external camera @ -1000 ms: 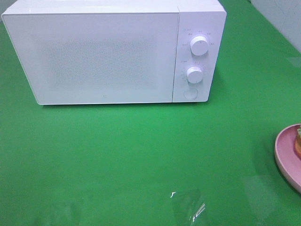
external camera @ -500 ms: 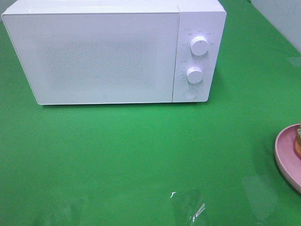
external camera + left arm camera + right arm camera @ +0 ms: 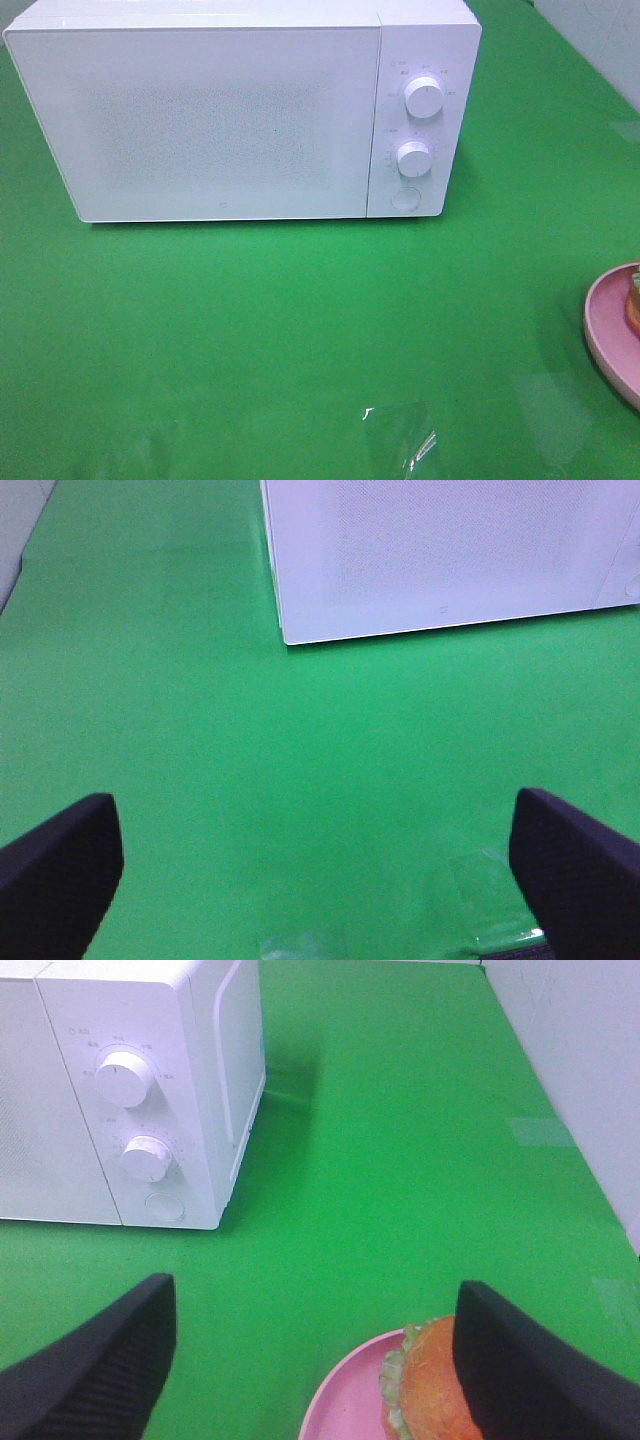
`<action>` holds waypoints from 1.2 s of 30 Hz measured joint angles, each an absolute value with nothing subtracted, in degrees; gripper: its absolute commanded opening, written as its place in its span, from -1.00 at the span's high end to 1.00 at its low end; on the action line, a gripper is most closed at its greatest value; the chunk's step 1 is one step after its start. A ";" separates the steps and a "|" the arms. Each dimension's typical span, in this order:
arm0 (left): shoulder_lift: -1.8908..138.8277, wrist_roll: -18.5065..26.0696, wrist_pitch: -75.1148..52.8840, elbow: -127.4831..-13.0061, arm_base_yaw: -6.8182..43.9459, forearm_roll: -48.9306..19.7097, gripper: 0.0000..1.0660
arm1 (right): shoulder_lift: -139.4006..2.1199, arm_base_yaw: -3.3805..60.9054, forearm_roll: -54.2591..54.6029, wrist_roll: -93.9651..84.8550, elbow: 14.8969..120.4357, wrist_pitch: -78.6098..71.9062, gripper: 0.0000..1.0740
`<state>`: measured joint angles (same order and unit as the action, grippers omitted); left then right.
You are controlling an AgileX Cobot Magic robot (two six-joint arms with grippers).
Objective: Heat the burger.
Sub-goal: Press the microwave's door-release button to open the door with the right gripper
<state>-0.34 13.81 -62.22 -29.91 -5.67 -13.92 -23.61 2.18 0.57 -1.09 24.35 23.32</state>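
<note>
The right gripper holds its dark fingers wide apart above the green table. Between them, partly hidden by one finger, the burger sits on a pink plate; a white microwave stands well beyond the other fingertip.

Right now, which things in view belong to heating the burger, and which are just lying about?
Job in hand: burger; pink plate under it; white microwave, door shut; upper knob; lower knob.
Lying about: shiny clear patch, perhaps film, on the green tabletop.
</note>
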 measured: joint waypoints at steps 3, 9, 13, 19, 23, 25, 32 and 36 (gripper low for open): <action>-0.34 13.81 -62.22 -29.91 -5.67 -13.92 -0.83 | -26.01 2.18 0.57 -1.09 22.52 18.05 -0.36; -0.34 13.81 -62.22 -29.91 -5.67 -13.92 -0.83 | -29.45 2.18 0.57 -1.09 20.23 11.75 -0.36; -0.34 13.81 -62.22 -29.91 -5.67 -13.92 -0.83 | -32.95 2.18 0.57 -1.09 18.45 5.21 -0.36; -0.34 13.81 -62.22 -29.91 -5.67 -13.92 -0.83 | -37.82 2.18 0.57 -1.09 18.33 -1.78 -0.36; -0.34 13.81 -62.22 -29.91 -5.67 -13.92 -0.83 | -41.65 2.18 0.57 -1.03 18.33 -6.99 -0.36; -0.34 13.81 -62.22 -29.91 -5.67 -13.92 -0.83 | -43.77 2.18 0.57 -0.63 18.33 -9.80 -0.36; -0.34 13.81 -62.22 -29.91 -5.67 -13.92 -0.83 | -52.20 2.18 0.80 0.00 16.62 -23.55 -0.36; -0.34 13.81 -62.22 -29.91 -5.67 -13.92 -0.83 | -56.95 2.98 2.41 -1.15 16.50 -29.16 -0.36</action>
<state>-0.34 13.81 -62.22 -29.91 -5.67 -13.92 -56.95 2.98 2.41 -1.15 16.50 -29.16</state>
